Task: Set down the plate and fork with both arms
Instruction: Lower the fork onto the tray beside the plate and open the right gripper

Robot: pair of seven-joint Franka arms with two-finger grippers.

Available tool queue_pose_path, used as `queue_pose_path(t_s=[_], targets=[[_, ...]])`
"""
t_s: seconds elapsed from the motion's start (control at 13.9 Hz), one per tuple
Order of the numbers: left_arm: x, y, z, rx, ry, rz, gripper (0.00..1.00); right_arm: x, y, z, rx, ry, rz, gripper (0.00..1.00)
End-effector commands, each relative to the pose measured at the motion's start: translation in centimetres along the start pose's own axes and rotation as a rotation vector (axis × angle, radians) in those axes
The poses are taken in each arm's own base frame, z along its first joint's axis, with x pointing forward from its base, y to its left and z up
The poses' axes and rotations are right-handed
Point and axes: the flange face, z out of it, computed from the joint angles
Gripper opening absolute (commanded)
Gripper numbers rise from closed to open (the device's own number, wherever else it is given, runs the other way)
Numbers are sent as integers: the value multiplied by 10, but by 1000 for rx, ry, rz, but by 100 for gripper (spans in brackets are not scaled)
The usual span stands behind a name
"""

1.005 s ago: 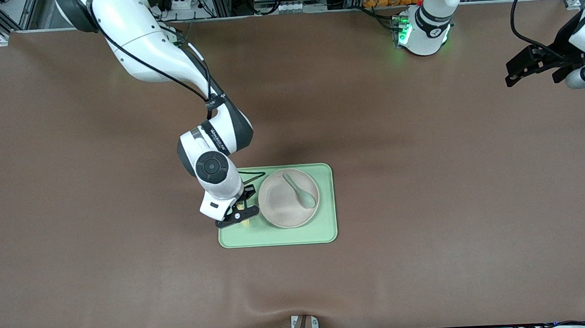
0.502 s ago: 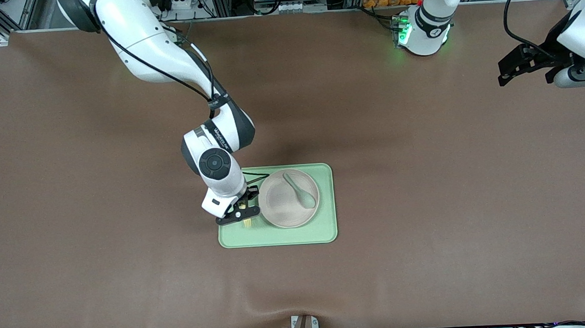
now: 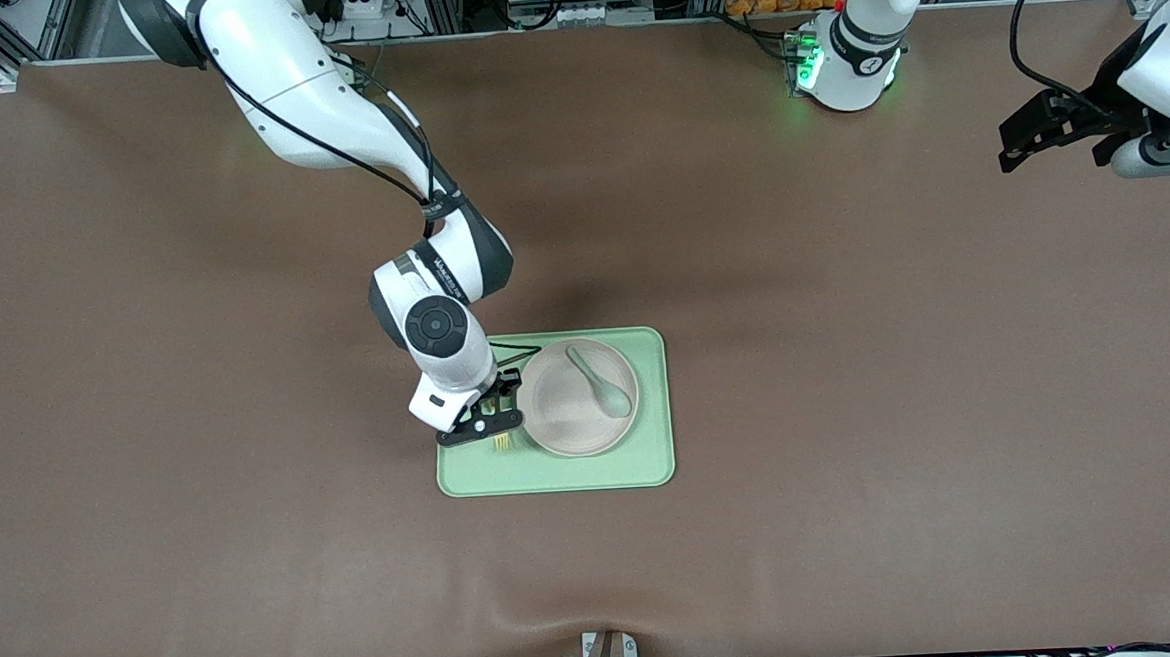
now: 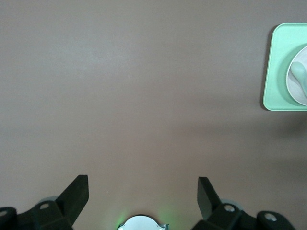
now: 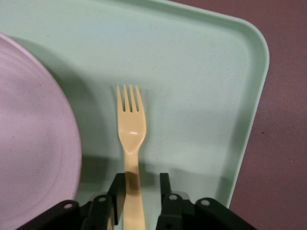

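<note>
The cream plate [image 3: 568, 417] sits on the light-green tray [image 3: 553, 472], with a grey-green spoon [image 3: 603, 384] lying in it. The pale yellow fork [image 3: 500, 440] lies flat on the tray beside the plate, toward the right arm's end. My right gripper [image 3: 489, 415] is low over the tray. In the right wrist view the right gripper [image 5: 140, 179] is open, with its jaws astride the handle of the fork [image 5: 130, 129] next to the plate [image 5: 33, 134]. My left gripper [image 3: 1014, 146] is open and empty, waiting over bare table at the left arm's end, as the left wrist view [image 4: 142, 184] shows.
The tray's raised rim [image 5: 254, 91] runs close beside the fork. Brown matting [image 3: 848, 375] covers the table all round the tray. The left wrist view shows the tray [image 4: 283, 62] and the spoon [image 4: 300, 72] at its edge.
My right gripper has shifted slightly toward the plate and away from the front camera, and less of the fork's tines shows past it. My left gripper has shifted slightly at its end of the table.
</note>
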Motion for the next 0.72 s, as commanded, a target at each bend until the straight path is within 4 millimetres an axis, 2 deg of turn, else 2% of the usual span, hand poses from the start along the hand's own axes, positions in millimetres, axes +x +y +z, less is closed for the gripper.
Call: queue_pose_path(t_s=[0.0,0.22,0.43,0.65], targets=[[-3,1,-1,1,-8,-13,100,0,-4,-9,8,11,1,100],[-3,1,0,1,-9,-13,100,6,5,-29,14,22,8,100],[-2,0,1,1,-12,-14,100,16,19,-77,15,16,31,100],[-2,1,1,1,-12,-13,100,23,69,-131,23,27,98,100]])
